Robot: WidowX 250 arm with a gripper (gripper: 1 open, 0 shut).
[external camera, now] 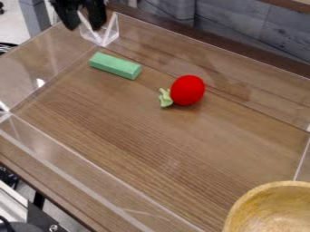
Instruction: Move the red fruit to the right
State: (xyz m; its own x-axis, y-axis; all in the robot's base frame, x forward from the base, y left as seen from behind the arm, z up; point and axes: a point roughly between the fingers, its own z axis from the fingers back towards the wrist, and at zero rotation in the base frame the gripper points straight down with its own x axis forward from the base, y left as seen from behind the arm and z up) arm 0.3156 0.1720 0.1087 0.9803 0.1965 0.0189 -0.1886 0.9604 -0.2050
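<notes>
Red fruit (187, 89) resting mid-surface (158, 149) — leafy stem toward the left. Green block (115, 65) lying apart, up-left. Gripper (83, 13) at top edge — fingers spread, grasping nothing.

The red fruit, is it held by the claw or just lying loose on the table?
Lying loose. The red fruit rests on the wooden table, with the claw far off at the top-left corner.
</notes>
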